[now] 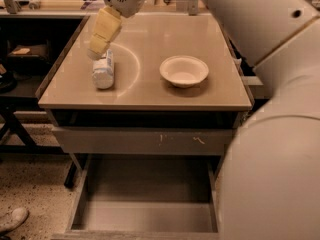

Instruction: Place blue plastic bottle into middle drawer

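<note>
The blue plastic bottle, clear and pale bluish with a white label, lies on its side on the left part of the tabletop. My gripper hangs down from above, and its yellowish tip sits well above the bottle's far end, not touching it. The middle drawer is pulled open below the table front, and its plain grey floor is bare.
A white round bowl stands on the right part of the tabletop. A shut grey drawer front with pale scratches sits above the open drawer. My large white arm fills the right side. A shoe shows at bottom left.
</note>
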Controlling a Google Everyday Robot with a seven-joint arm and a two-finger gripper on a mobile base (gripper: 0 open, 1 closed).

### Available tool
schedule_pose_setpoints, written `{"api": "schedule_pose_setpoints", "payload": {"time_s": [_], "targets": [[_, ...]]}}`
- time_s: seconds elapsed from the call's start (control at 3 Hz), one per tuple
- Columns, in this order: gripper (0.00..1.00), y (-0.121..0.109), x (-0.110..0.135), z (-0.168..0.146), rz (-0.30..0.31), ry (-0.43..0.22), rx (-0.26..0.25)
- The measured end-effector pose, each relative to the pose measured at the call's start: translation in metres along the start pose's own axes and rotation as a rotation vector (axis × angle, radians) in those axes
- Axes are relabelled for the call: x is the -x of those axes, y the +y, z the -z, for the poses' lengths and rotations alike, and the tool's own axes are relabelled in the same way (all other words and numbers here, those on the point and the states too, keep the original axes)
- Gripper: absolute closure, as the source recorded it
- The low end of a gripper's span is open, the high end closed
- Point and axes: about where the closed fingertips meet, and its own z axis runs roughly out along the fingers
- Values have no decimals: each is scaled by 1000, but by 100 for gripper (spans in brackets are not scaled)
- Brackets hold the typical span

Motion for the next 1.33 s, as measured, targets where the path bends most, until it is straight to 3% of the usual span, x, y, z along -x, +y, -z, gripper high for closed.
{"api": "schedule_pose_setpoints", "payload": {"time_s": [0.33, 0.67, 1.0, 1.33], "targets": [[0, -17, 14, -30, -61, -6, 42], [0, -21, 18, -34, -64, -17, 39], [0, -25, 22, -43, -83, -47, 16], [0, -41, 31, -63, -146, -71, -23]]}}
